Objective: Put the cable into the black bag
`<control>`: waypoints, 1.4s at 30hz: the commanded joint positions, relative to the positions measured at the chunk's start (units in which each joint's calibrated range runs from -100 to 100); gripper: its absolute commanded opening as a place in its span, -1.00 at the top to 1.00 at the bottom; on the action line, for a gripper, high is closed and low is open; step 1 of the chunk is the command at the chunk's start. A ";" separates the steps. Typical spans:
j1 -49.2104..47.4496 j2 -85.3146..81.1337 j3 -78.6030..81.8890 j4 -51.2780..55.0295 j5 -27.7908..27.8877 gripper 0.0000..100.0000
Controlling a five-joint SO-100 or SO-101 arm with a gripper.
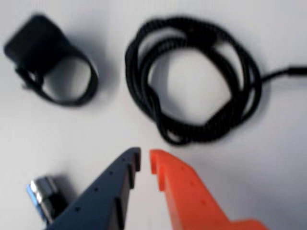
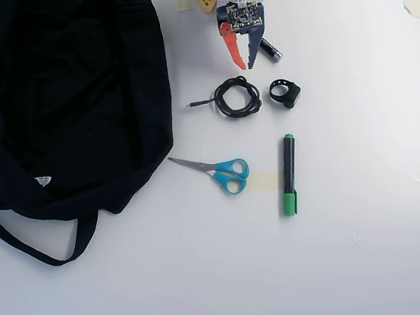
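Note:
The black coiled cable (image 1: 136, 72) lies on the white table just ahead of my gripper (image 1: 145, 155). One end sticks out to the right in the wrist view. In the overhead view the cable (image 2: 220, 100) lies right of the black bag (image 2: 68, 90), which lies flat at the upper left. My gripper (image 2: 246, 66) hovers just above the cable in the picture. Its dark blue and orange jaws are nearly together, with only a narrow slit between the tips, and hold nothing.
A small black strap-ring device (image 2: 286, 91) lies right of the cable. A small silver-tipped torch (image 2: 271, 50) lies beside the gripper. Blue-handled scissors (image 2: 223, 173) and a green marker (image 2: 289, 173) lie lower on the table. The bag's strap (image 2: 32, 251) trails at the lower left.

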 commanded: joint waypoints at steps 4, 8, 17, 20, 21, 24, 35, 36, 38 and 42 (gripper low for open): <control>-0.45 15.85 -13.68 -20.48 -0.20 0.95; -0.45 26.05 -20.15 -31.08 -0.20 0.95; 0.38 46.63 -40.00 -42.70 0.01 0.95; 0.98 52.36 -48.90 -42.62 0.38 0.95; 1.50 54.10 -51.77 -42.19 0.38 0.95; 2.55 59.00 -58.96 -42.01 0.43 0.95; 3.67 70.70 -77.92 -35.30 0.54 0.95; 3.67 71.12 -78.91 -34.35 0.59 0.95; 3.67 71.36 -79.90 -33.40 1.69 0.95; 3.67 71.53 -79.27 -33.57 3.26 0.95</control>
